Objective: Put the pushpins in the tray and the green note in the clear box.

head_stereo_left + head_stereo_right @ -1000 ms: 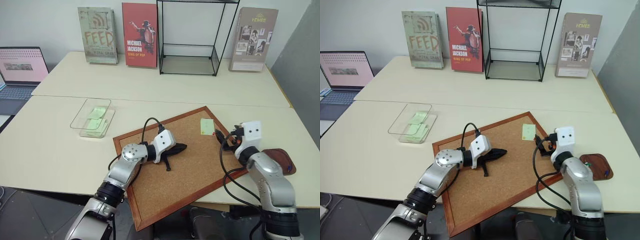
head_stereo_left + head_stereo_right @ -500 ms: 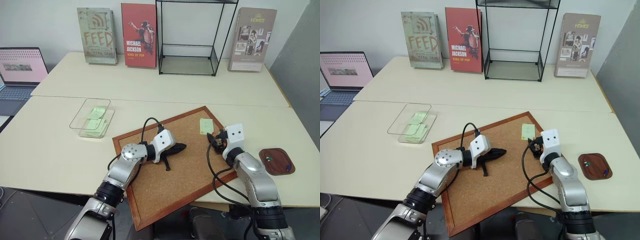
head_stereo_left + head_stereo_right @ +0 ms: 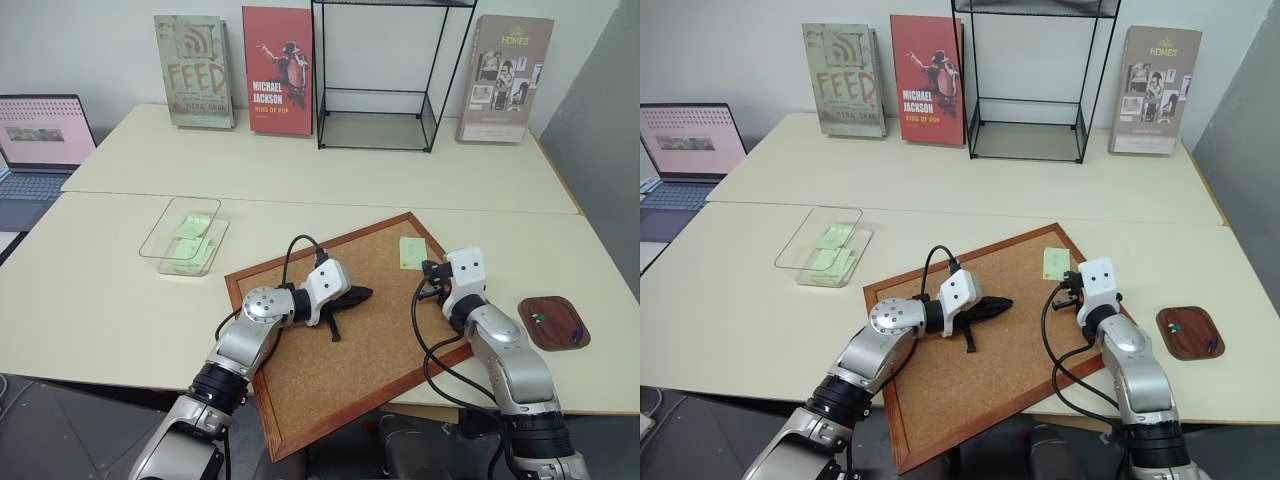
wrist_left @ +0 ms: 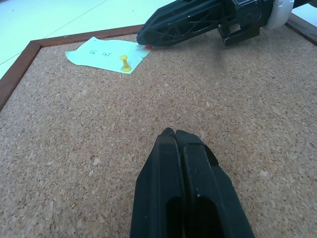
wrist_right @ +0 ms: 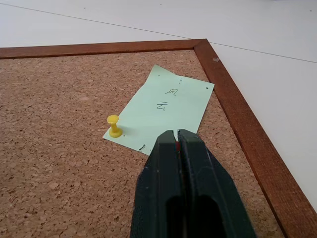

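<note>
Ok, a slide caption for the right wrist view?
Right gripper shut on a red pushpin at the green note, a yellow pushpin still stuck in the corkboard.

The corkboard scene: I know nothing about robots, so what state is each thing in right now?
green note: flat on the corkboard, pinned at one corner
yellow pushpin: upright, stuck through the note
red pushpin: pinched at the note's edge
right gripper: shut on the red pushpin
left gripper: shut, empty
tray: holds a few pins
clear box: holds green notes
laptop: open, screen lit
</note>
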Available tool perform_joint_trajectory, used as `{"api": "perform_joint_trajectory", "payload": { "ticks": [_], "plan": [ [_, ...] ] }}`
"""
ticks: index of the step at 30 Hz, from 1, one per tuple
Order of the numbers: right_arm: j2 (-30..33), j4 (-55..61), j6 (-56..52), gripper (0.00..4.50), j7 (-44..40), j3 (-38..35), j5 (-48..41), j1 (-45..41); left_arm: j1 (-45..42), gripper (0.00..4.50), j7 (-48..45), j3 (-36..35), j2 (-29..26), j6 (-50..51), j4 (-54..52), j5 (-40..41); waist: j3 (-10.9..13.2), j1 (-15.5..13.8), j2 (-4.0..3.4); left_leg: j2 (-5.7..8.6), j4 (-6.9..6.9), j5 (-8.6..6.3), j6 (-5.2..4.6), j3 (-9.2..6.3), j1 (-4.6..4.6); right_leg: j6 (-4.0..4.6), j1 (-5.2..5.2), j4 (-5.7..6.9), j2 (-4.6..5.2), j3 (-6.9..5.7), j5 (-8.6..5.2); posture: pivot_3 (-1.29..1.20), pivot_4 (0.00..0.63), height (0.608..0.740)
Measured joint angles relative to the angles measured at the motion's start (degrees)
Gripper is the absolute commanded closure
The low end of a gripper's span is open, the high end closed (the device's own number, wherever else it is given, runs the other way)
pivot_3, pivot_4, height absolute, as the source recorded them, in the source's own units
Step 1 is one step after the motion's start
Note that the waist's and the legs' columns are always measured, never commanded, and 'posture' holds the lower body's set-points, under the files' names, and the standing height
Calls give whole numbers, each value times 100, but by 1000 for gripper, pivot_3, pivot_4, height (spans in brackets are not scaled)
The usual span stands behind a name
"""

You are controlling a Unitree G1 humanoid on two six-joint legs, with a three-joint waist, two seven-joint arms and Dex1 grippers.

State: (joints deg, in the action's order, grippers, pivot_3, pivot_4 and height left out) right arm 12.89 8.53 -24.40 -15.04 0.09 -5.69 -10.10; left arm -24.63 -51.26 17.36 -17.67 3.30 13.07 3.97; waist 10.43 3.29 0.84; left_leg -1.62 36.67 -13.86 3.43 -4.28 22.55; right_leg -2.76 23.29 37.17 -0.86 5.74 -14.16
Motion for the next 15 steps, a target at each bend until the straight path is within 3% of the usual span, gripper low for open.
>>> {"api": "perform_joint_trajectory", "payload": {
  "ticks": [15],
  "plan": [
    [-4, 968, 47, 4478, -190, 247, -13, 85, -10, 4500, 6, 25, -45, -18, -4, -14, 0, 0, -1, 0, -3, 0, 0, -1, 0, 0, 0, -4, 0, 0, 0, 0, 150, 740]
  ]
}}
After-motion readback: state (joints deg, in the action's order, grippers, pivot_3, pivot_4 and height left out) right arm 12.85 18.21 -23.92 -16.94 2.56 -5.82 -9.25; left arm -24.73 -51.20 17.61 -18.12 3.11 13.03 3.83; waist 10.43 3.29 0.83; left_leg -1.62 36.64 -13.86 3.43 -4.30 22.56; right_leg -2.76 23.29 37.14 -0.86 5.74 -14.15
